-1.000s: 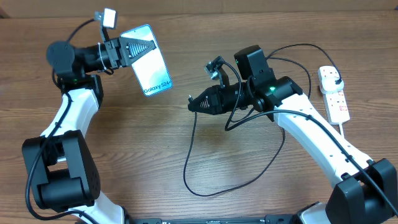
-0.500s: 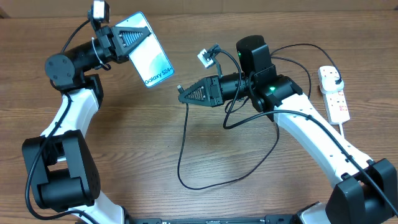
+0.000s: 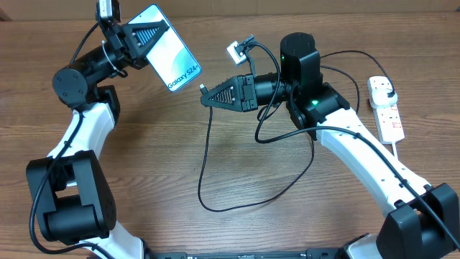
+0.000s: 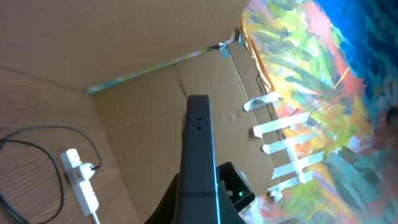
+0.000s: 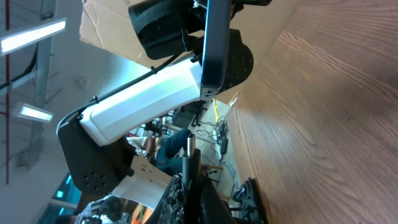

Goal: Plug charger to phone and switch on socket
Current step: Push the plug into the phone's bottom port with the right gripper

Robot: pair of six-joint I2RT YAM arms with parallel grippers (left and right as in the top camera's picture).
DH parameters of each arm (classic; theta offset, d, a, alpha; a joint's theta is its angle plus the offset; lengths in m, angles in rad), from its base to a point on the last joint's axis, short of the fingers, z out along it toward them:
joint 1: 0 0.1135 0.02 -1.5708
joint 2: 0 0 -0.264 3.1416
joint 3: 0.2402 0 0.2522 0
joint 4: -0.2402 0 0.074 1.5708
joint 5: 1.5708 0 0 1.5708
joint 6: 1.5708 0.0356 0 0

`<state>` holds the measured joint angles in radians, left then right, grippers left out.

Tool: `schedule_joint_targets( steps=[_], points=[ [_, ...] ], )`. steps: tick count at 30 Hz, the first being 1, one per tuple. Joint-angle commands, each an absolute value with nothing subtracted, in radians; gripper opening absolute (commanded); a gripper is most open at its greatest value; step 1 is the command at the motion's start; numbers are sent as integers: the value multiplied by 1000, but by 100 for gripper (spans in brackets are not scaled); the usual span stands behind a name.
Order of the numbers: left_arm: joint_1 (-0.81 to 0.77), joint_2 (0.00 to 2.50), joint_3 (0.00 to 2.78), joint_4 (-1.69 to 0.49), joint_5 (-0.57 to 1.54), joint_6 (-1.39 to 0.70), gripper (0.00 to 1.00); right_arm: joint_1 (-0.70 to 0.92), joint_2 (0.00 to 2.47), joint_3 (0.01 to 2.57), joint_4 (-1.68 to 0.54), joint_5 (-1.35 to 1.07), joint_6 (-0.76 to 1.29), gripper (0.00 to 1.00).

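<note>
Clamping the charger (image 3: 201,173) just behind its connector tip (image 5: 191,144), the right gripper (image 3: 210,100) held it above the table (image 3: 144,158) – cable drooping in a loop below. Left gripper (image 3: 165,30) was shut on the phone (image 3: 177,63), raised & tilted, tip near it but apart. Overhead showed the lit screen w/ "Galaxy" text; L wrist cam showed only a thin dark edge. Socket (image 3: 387,111) lay far right, black plug (image 3: 389,91) in it – nothing between tip & phone.

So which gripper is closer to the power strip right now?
Right. The right gripper, shut on the charger, is mid-table, the power strip well off to its right. The left gripper, holding the phone, is further away on the left side.
</note>
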<state>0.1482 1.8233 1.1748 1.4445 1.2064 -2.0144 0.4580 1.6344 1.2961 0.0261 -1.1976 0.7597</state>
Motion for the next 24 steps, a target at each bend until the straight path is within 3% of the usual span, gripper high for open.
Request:
schedule_joint_targets(
  steps=[1,24],
  points=[
    [121,1811,1188,1456,1152,-2043,4,453,1620,1318,34,-1206,797,4],
    [70,1811,1188,1456,1168,-2046,5,443,1620,1318,51,-1206,811,4]
  ],
)
